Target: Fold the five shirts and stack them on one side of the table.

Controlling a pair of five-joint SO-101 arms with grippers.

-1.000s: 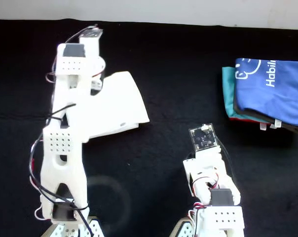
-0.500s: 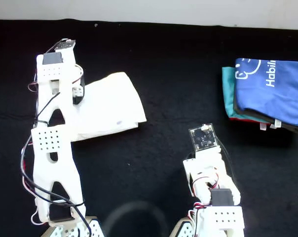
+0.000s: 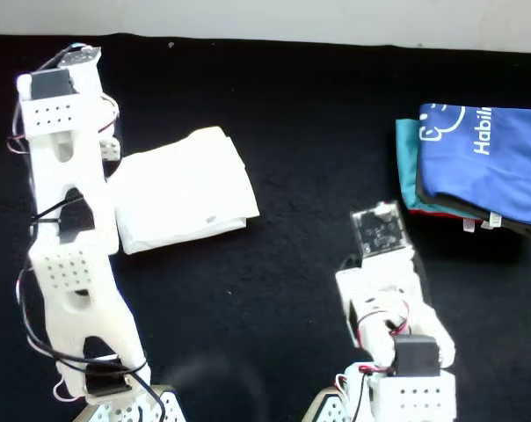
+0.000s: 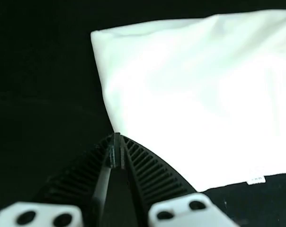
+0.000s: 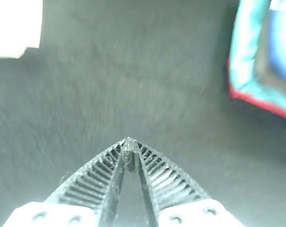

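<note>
A folded white shirt (image 3: 182, 189) lies on the black table, left of the middle; the left wrist view shows the white shirt (image 4: 195, 104) close up. My left gripper (image 4: 115, 147) is shut and empty, its tips just at the shirt's left edge. The left arm (image 3: 63, 176) stretches along the table's left side. A stack of folded shirts (image 3: 476, 167), blue on top over black, red and teal, rests at the right edge. My right gripper (image 5: 129, 150) is shut and empty over bare cloth, between the two, with the stack of shirts (image 5: 263, 61) off to one side.
The table is covered by a black cloth (image 3: 318, 114), with a pale wall strip along the far edge. Open room lies between the white shirt and the stack. The right arm (image 3: 393, 308) stands near the front edge.
My left arm swung left off the white shirt, which now lies uncovered and slightly shifted. My right arm rose a little.
</note>
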